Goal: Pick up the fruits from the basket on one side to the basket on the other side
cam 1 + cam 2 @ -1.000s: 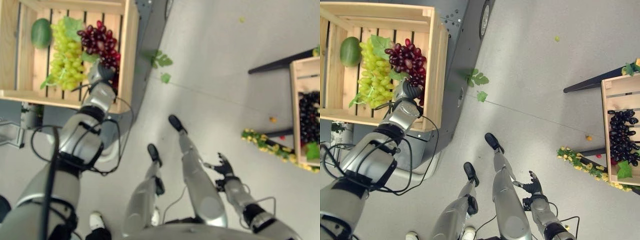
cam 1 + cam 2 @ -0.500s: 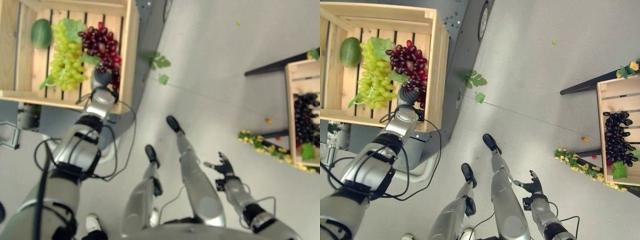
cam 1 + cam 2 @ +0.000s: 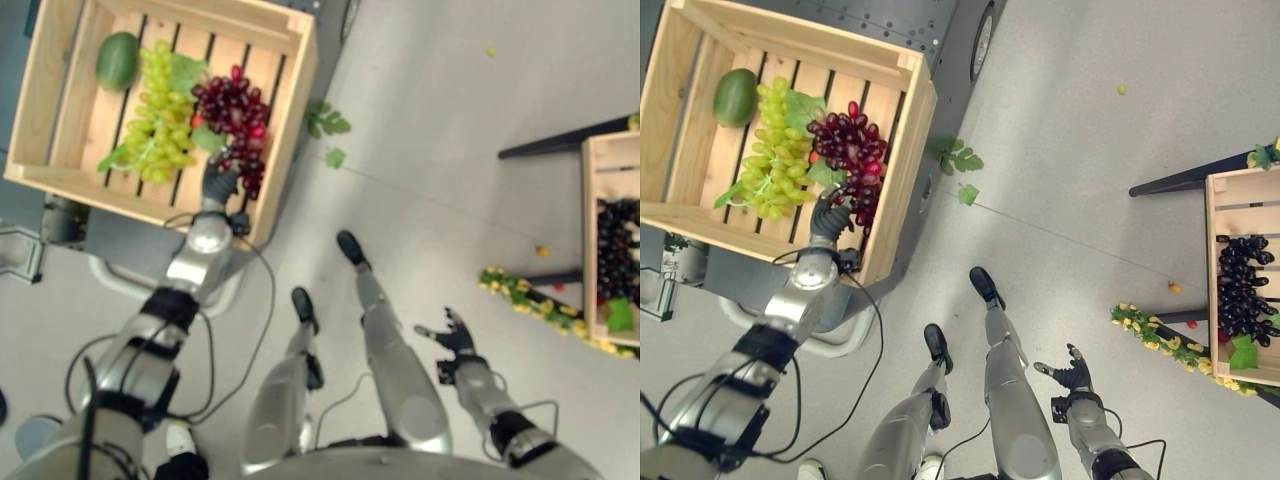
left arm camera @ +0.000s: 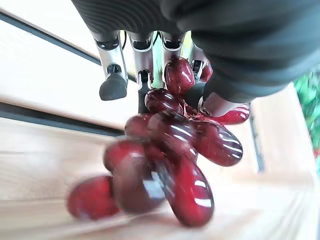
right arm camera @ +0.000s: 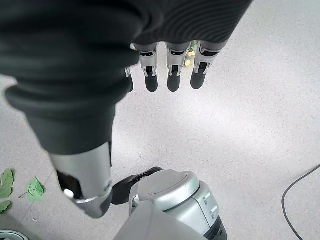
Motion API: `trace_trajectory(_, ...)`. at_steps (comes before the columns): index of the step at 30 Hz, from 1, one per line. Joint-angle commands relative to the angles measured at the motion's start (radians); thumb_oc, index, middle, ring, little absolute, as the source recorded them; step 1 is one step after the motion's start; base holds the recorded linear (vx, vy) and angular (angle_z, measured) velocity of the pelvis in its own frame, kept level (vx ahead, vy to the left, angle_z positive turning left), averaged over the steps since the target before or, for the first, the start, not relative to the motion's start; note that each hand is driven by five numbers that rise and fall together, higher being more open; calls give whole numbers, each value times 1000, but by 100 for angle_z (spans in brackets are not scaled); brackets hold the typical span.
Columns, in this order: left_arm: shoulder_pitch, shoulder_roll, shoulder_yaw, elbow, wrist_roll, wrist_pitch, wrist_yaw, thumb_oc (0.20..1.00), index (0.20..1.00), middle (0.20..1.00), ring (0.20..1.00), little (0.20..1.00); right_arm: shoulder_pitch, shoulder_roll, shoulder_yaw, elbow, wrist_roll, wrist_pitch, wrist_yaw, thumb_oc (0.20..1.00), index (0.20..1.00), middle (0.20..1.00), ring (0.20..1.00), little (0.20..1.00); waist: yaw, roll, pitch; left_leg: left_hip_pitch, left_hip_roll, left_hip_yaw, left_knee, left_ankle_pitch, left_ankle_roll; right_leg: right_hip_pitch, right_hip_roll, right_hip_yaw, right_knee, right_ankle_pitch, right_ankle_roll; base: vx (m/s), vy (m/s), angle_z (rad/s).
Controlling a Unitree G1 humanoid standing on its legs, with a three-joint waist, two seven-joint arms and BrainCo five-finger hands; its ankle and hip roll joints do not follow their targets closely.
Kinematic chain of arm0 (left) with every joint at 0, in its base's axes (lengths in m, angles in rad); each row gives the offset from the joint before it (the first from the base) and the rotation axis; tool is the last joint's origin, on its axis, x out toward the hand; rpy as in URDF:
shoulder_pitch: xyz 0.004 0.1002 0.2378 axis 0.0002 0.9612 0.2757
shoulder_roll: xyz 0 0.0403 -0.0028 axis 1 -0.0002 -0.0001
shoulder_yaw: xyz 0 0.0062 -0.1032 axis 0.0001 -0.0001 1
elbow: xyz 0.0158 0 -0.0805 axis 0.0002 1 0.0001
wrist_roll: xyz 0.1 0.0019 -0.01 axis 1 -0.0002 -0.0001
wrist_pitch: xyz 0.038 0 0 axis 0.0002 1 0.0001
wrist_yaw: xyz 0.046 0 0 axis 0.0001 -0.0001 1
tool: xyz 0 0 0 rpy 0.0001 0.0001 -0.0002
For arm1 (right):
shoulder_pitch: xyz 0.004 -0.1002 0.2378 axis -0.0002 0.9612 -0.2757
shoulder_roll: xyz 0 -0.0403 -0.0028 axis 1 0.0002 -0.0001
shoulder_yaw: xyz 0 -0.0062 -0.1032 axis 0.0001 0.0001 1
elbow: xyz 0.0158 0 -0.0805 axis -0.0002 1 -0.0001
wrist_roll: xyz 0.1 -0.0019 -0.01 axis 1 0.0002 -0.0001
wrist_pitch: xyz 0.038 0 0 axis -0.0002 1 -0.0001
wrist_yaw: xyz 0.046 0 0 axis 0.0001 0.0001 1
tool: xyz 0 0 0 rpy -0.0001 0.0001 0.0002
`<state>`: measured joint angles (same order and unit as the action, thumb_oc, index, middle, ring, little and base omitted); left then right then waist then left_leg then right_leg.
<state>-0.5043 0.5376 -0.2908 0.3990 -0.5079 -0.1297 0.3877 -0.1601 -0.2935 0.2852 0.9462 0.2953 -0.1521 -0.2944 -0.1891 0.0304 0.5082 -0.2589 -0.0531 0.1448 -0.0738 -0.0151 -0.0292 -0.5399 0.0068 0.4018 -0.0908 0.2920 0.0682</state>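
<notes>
Where the left arm reaches into the wooden crate [image 3: 902, 160] on the left, the left hand [image 3: 826, 217] sits at the near end of the red grape bunch [image 3: 845, 150], its fingers [image 4: 114, 82] and thumb curled round the nearest grapes in the left wrist view. The bunch lies on the crate's slats along the right wall, with the green grape bunch [image 3: 775, 150] just beside it on the left and a green round fruit [image 3: 735, 97] in the far left corner. The right hand [image 3: 1068, 372] hangs low on the right with fingers spread, holding nothing. The second crate [image 3: 1228, 195] at the far right holds dark grapes [image 3: 1243, 288]. Compared with a second ago, the left hand has risen a little.
</notes>
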Motion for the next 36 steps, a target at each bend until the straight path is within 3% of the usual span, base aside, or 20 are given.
trace_trajectory(1,51,33,37,-190,-54,-91,-41,200,200,200,200,200,68,-26,-1,14,-27,12,14,1000,1000,1000,1000,1000,30,6,11,-145,15,-101,58,75,-20,78,1,-101,19,-141,68,-15,-19,7)
trace_trajectory(11,191,132,130,-426,-169,-121,-119,200,200,200,200,200,61,-34,3,59,-56,28,58,1000,1000,1000,1000,1000,73,11,-38,-112,15,-135,56,68,-19,125,-13,-135,14,-157,66,5,-5,15)
trace_trajectory(23,317,192,234,-611,-212,-143,-180,200,200,200,200,200,65,-41,24,59,-105,29,89,1000,1000,1000,1000,1000,117,17,-89,-72,14,-176,64,52,-15,186,-23,-177,14,-190,57,13,-5,10)
trace_trajectory(30,333,249,242,-656,-249,-140,-224,200,200,200,200,200,47,-101,76,-126,-168,16,118,1000,1000,1000,1000,1000,135,19,-118,-42,17,-196,62,48,-14,221,-28,-197,15,-204,53,11,1,11)
trace_trajectory(36,308,288,208,-695,-268,-143,-241,200,200,200,200,200,4,-204,106,-482,-214,-19,135,1000,1000,1000,1000,1000,146,16,-164,-1,14,-219,45,48,-10,261,-38,-221,15,-217,51,9,7,10)
